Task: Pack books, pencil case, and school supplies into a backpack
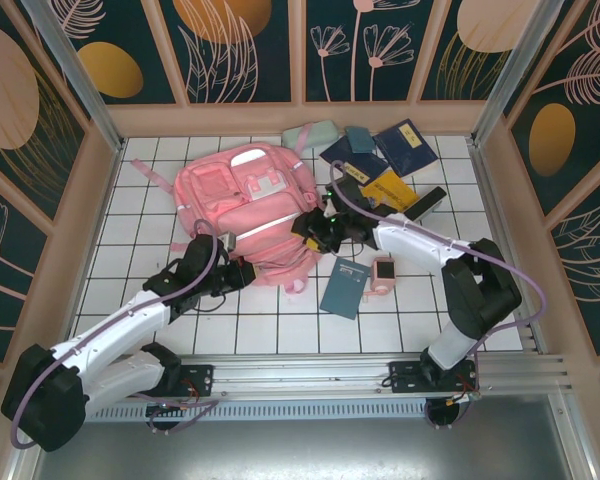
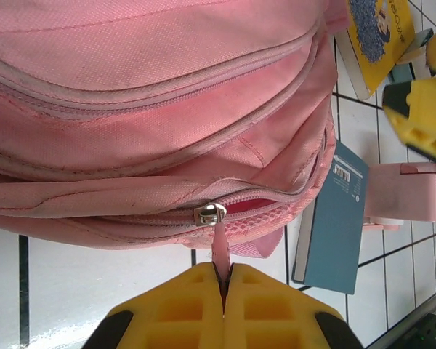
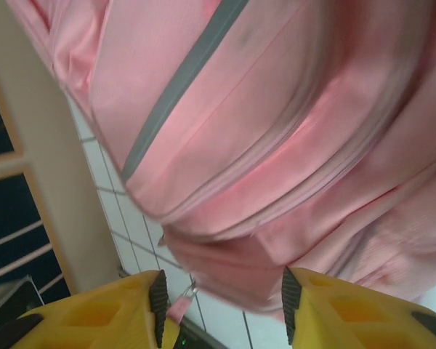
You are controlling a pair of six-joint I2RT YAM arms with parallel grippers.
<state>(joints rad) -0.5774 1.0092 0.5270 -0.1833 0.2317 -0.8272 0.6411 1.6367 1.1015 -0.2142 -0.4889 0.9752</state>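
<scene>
The pink backpack lies flat on the tiled table. My left gripper is shut on the pink pull strap of a zipper slider at the bag's near edge; the zip gapes a little to the slider's right. In the top view the left gripper sits at the bag's near edge. My right gripper is at the bag's right side. Its jaws stand open with pink backpack fabric just beyond them and a small pink pull tag by the left finger. A teal book and a pink cube gadget lie right of the bag.
At the back right lie the mint pencil case, a small teal pad, two navy books, a yellow book and a black bar. Wooden walls ring the table.
</scene>
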